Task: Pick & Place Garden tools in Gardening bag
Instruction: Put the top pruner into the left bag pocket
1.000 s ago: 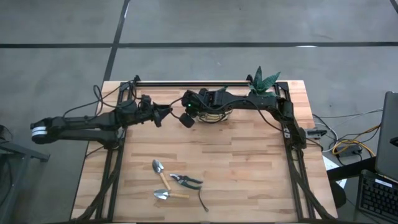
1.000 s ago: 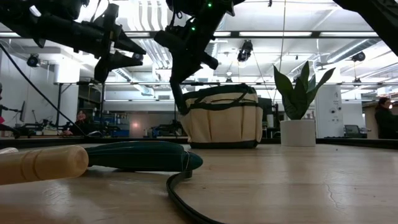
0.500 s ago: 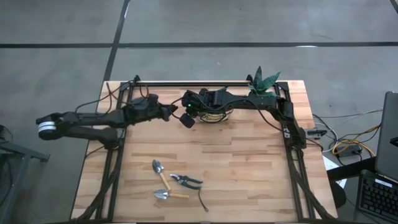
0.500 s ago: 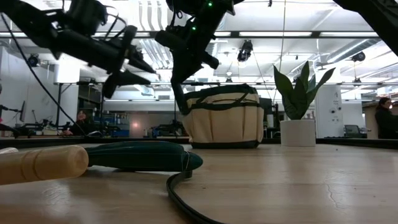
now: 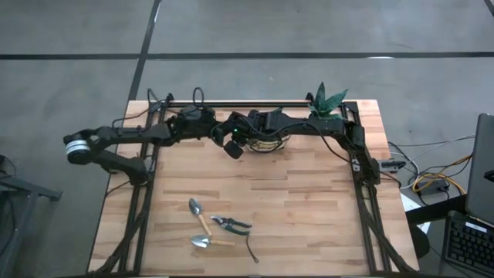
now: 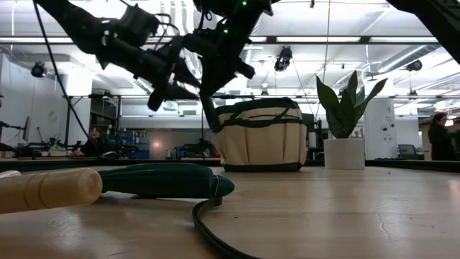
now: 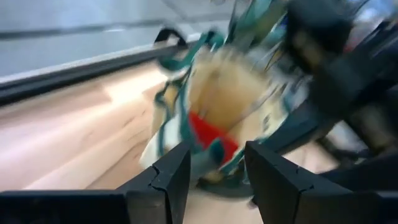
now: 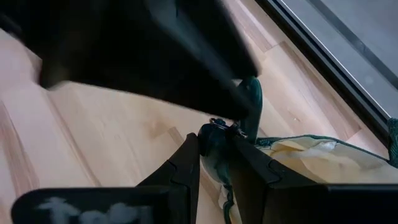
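The round tan canvas gardening bag with dark green trim (image 6: 260,134) sits upper centre of the high view. My right gripper (image 8: 214,163) is clenched on its dark green loop handle (image 8: 250,107). My left gripper (image 7: 214,163), fingers spread and empty, hovers beside; I could bump my right arm or tip the bag.

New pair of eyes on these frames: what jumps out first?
Both arms crowd the gardening bag at the table's far edge, beside the potted plant. The right gripper has its fingers shut on the bag's green loop handle, while the left gripper points into the bag's mouth with fingers open, a red item showing inside. Two trowels and a pair of shears lie untouched at the near edge.
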{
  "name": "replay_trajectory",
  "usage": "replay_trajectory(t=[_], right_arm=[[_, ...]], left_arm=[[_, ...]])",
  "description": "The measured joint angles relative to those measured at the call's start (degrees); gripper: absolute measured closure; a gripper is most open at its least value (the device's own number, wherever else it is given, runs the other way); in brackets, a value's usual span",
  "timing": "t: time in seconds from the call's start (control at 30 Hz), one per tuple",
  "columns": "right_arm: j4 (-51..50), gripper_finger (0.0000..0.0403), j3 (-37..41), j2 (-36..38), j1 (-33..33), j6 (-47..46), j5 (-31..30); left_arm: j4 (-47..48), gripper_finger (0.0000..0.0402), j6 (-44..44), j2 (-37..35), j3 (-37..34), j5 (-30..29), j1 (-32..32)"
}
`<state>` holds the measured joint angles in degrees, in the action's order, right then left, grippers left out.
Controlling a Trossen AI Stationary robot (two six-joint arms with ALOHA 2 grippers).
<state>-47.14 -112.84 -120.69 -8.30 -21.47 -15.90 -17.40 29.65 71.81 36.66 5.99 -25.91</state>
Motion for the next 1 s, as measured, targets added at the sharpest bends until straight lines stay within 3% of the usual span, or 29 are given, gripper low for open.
replay_trajectory(t=[0.1, 0.47, 1.0], right_arm=[[-0.08, 0.0337, 0.00, 0.33, -0.08, 0.00, 0.02], [-0.26, 0.0337, 0.00, 0.47, -0.10, -0.44, 0.68], [-0.62, 0.0337, 0.02, 1.08, -0.13, -0.38, 1.33]], left_arm=[[4.14, 0.0246, -2.69, 0.98, 1.14, 0.11, -0.14], [3.10, 0.0257, -9.11, 1.18, 2.22, 0.20, -0.40], [1.09, 0.0364, -11.58, 1.11, 2.04, 1.00, -0.58]])
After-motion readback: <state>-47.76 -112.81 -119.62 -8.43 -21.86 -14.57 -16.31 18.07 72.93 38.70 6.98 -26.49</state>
